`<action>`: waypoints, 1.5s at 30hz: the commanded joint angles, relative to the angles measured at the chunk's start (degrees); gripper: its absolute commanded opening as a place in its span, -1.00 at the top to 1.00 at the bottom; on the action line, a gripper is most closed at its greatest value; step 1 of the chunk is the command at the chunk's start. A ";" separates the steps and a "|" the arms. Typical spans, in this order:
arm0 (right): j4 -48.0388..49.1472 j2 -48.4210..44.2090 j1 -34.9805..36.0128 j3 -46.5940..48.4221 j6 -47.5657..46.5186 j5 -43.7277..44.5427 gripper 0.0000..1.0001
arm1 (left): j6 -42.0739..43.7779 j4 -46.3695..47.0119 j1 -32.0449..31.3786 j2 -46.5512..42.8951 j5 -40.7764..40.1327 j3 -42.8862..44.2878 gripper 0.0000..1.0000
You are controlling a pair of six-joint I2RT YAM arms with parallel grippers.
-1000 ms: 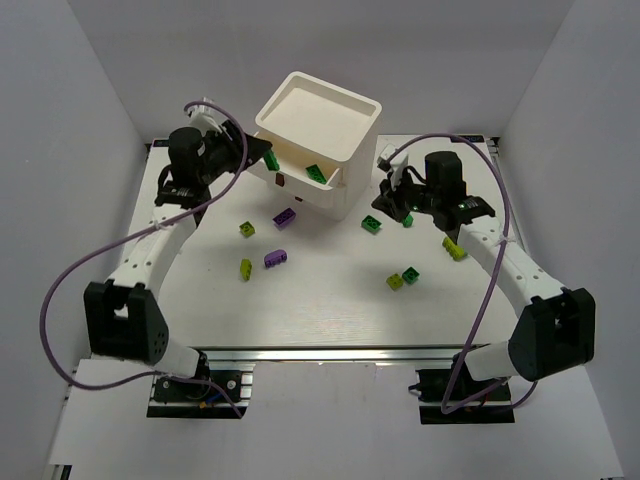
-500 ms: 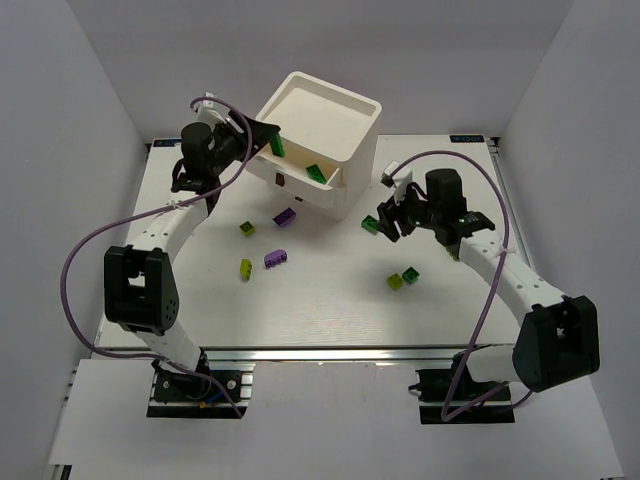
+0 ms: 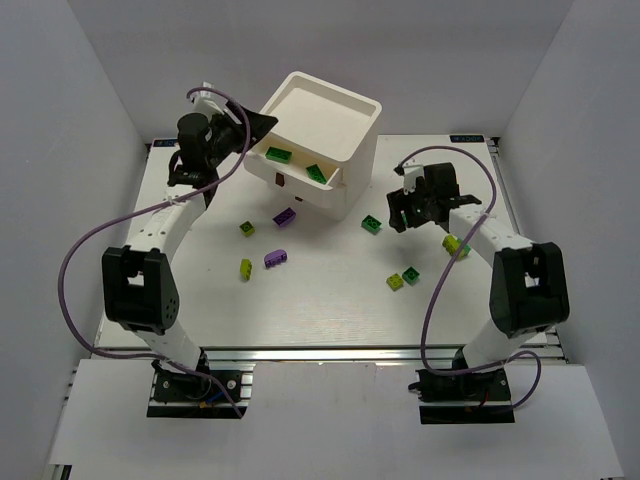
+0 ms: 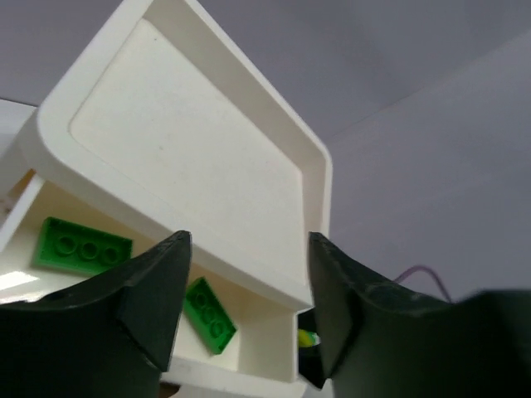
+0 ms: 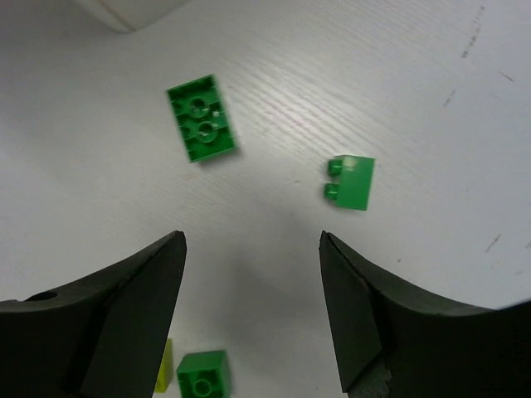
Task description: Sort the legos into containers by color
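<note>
The white chest [image 3: 330,110] stands at the back with its top drawer [image 3: 296,180] pulled out. Two dark green legos [image 3: 279,154] [image 3: 316,172] lie inside; the left wrist view shows them as one long brick [image 4: 81,245] and another brick [image 4: 209,313]. My left gripper [image 3: 265,125] [image 4: 247,240] hangs open and empty above that drawer's left end. My right gripper [image 3: 397,215] [image 5: 253,236] is open and empty over the table right of the chest. A dark green brick [image 3: 372,224] [image 5: 202,128] and a smaller green one [image 5: 353,181] lie just beyond its fingertips.
Loose on the table are purple bricks [image 3: 285,217] [image 3: 275,259], lime bricks [image 3: 247,229] [image 3: 246,268] [image 3: 395,282] [image 3: 455,246] and green bricks [image 3: 411,275] [image 5: 202,375]. A brown pull [image 3: 281,181] shows on the open drawer's front. White walls enclose the table on three sides.
My left gripper carried a green brick up over the open drawer and let it go; it now lies inside. My right gripper opened and came down and to the right.
</note>
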 commanded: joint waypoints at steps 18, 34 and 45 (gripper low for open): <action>-0.12 22.37 -3.01 17.67 -6.03 9.33 0.15 | 16.12 -24.66 0.69 -41.36 -18.84 -32.84 -0.68; -5.22 -3.18 -5.21 12.94 -21.13 -31.77 0.89 | 19.64 -30.48 0.69 -43.05 -19.12 -38.83 -0.79; 7.87 3.29 5.57 28.90 -4.73 -37.63 0.77 | 18.93 -25.82 0.69 -40.94 -12.09 -41.90 -0.84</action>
